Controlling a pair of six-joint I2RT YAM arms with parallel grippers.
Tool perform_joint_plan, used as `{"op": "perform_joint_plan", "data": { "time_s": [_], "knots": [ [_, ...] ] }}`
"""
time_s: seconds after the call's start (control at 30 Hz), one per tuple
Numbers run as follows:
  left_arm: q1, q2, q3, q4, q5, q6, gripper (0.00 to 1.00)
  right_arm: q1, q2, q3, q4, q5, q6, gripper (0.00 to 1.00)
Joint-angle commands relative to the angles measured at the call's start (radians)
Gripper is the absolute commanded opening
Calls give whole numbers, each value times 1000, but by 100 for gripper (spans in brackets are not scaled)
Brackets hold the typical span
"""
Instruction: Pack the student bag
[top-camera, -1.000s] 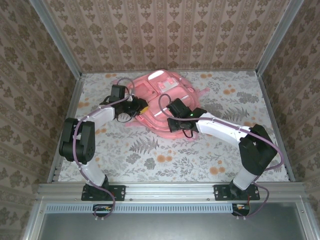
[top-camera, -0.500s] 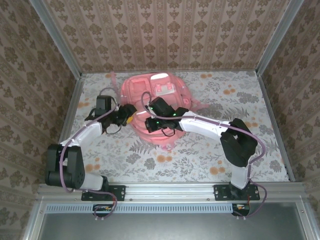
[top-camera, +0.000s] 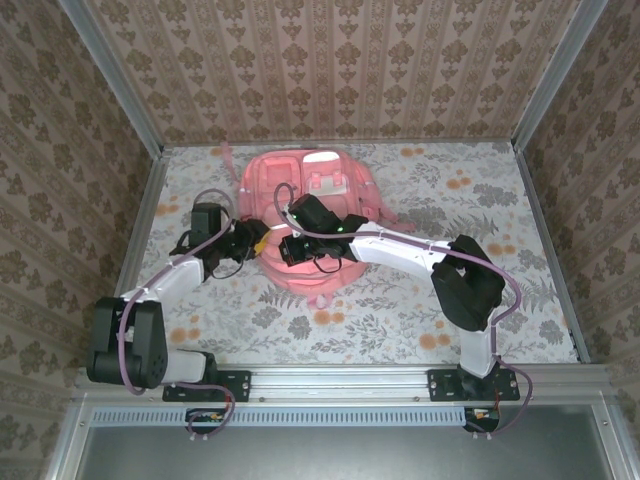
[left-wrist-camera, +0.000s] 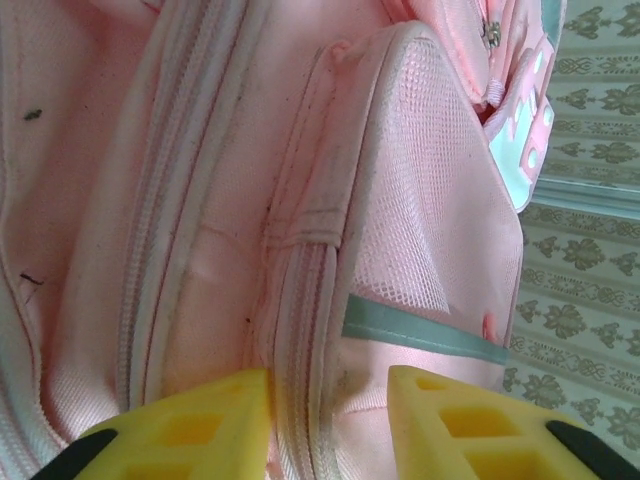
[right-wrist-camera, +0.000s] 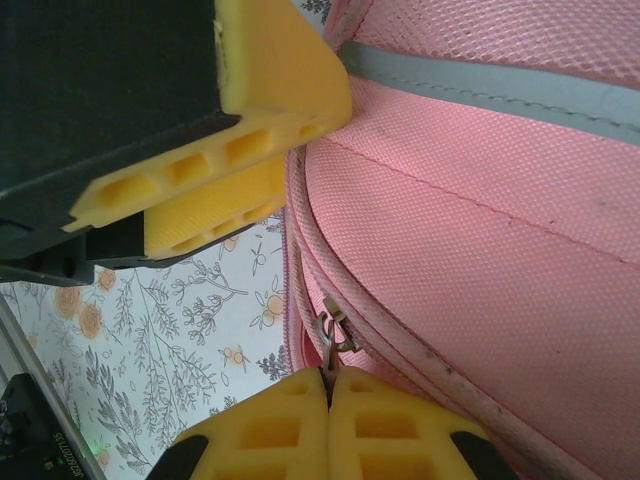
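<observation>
You lose the 6 o'clock half of the bag (top-camera: 318, 178) under the arms (top-camera: 400, 242); long axis 12–6. The right end effector (right-wrist-camera: 328, 400) pinches the zip pull (right-wrist-camera: 333, 335); the left end effector (left-wrist-camera: 328, 420) straddles a seam (left-wrist-camera: 300, 320), grip unclear.

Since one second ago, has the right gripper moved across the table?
Yes. The right gripper, fingers shut on the student bag's zipper pull, has shifted left, toward the table's left rail.
</observation>
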Motion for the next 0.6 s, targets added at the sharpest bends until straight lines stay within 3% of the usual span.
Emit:
{"op": "perform_joint_plan", "data": {
  "time_s": [0.0, 0.23, 0.4, 0.57],
  "knots": [
    [-2, 11, 5, 33, 3, -12, 29, 11, -4, 30, 4, 1, 1, 0],
    [2, 20, 25, -9, -25, 28, 1, 13, -92, -28, -108, 169, -18, 0],
    [19, 20, 41, -35, -31, 59, 0, -10, -200, -131, -192, 352, -24, 0],
    [37, 16, 51, -65, -30, 92, 0, -113, -303, -253, -216, 434, -19, 0]
  ]
}}
